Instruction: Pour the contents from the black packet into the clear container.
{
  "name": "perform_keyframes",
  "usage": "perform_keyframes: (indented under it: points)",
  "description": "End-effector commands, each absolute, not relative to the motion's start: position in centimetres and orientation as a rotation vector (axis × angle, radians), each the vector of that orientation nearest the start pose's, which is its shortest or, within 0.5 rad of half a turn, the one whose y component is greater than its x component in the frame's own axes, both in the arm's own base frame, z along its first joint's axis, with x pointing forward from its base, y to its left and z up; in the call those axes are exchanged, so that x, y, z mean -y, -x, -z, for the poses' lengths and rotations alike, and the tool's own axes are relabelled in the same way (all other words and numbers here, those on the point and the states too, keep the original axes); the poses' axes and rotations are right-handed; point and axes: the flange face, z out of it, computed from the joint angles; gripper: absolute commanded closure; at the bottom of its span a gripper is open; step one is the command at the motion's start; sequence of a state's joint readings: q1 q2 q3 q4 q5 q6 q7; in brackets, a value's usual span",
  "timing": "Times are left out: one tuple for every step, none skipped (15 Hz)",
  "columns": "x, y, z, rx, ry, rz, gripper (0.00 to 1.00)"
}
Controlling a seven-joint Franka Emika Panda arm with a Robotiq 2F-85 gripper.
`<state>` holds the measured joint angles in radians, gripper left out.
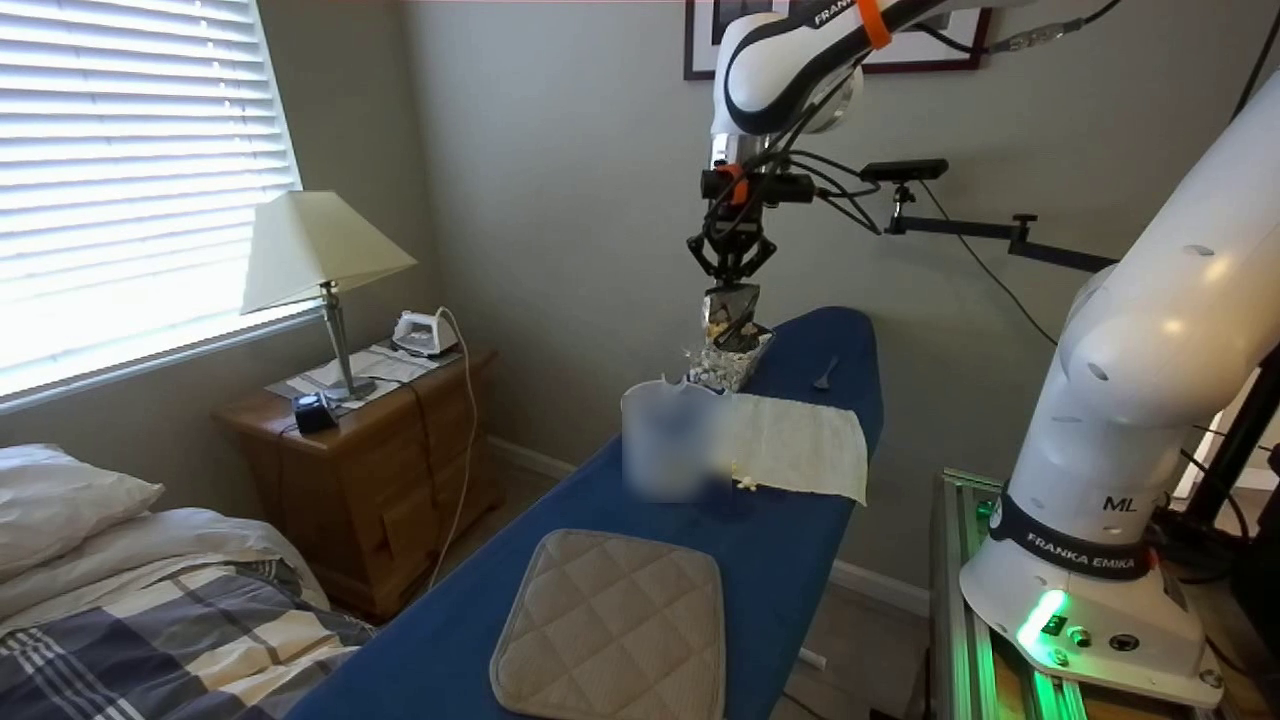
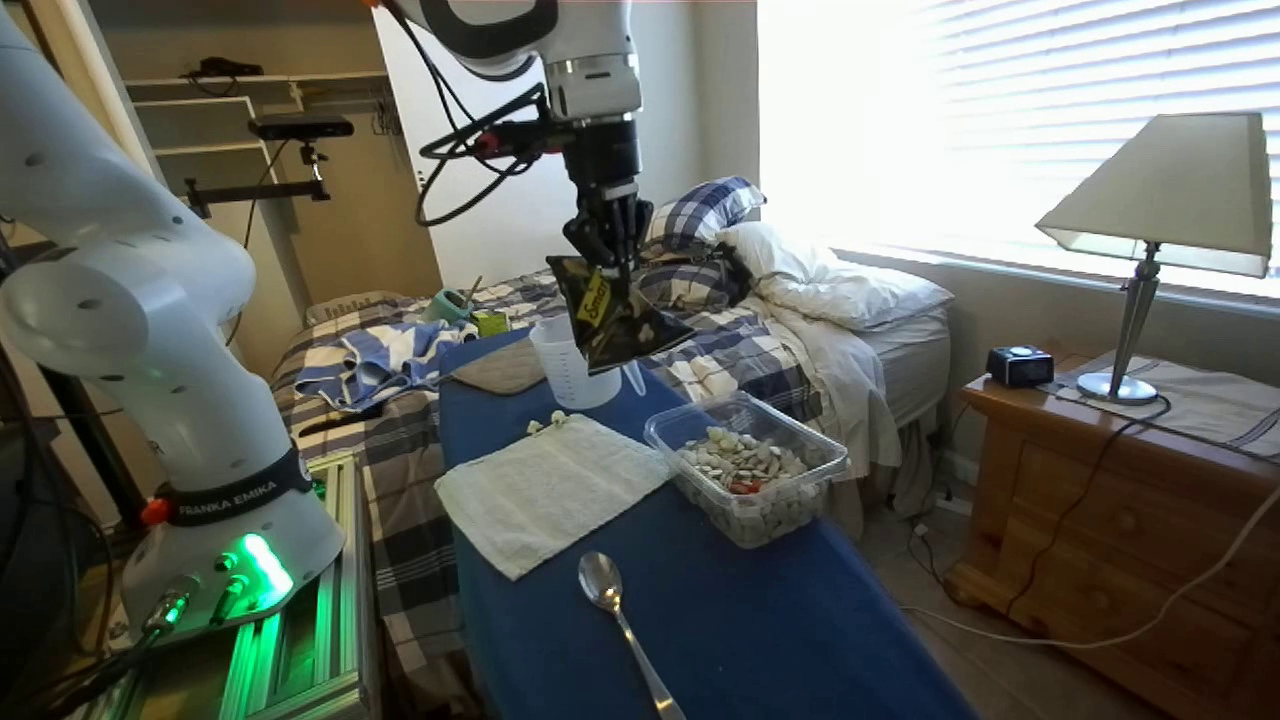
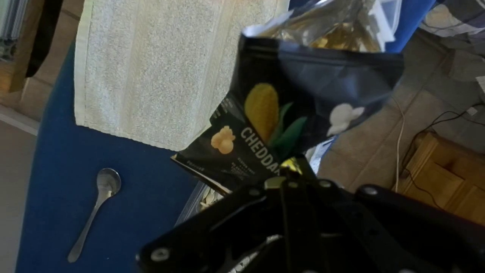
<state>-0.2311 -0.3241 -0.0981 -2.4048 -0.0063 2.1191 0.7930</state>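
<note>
Arm (image 1: 780,80) arches over the blue ironing board (image 1: 780,560), its gripper (image 2: 618,266) pointing downward, jaws pinched together on the black packet (image 2: 612,328).

In an exterior view, a spoon (image 2: 634,641) lies bottom centre, a towel (image 2: 555,495) centre-left; a table lamp (image 2: 1155,200) stands upper right.

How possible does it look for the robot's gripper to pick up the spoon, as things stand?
Probably not yet: the gripper is clamped on the black packet, though the spoon lies uncovered on the blue board.
</note>
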Motion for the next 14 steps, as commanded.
perform_keyframes:
  points:
    - [15.5,-43.2,-45.4,-1.545,2.722,0.137,1.00]
    - [15.8,-43.4,-45.9,-1.514,2.750,0.160,1.00]
    - [16.2,-43.6,-46.6,-1.481,2.784,0.181,1.00]
    - [16.6,-43.7,-47.0,-1.449,2.818,0.197,1.00]
    - [17.0,-43.8,-47.3,-1.427,2.855,0.202,1.00]
    - [17.7,-43.7,-47.4,-1.404,2.902,0.213,1.00]
    - [18.4,-43.7,-47.5,-1.381,2.947,0.226,1.00]
    - [19.2,-43.6,-47.4,-1.363,2.995,0.227,1.00]
    - [20.0,-43.5,-47.3,-1.345,3.043,0.242,1.00]
    - [20.9,-43.4,-47.1,-1.340,3.083,0.255,1.00]
    - [21.7,-43.4,-46.8,-1.331,3.122,0.283,1.00]
    - [22.4,-43.5,-46.6,-1.326,3.152,0.311,1.00]
    - [23.0,-43.6,-46.2,-1.327,3.175,0.362,1.00]
    - [23.6,-43.8,-45.9,-1.314,3.199,0.414,1.00]
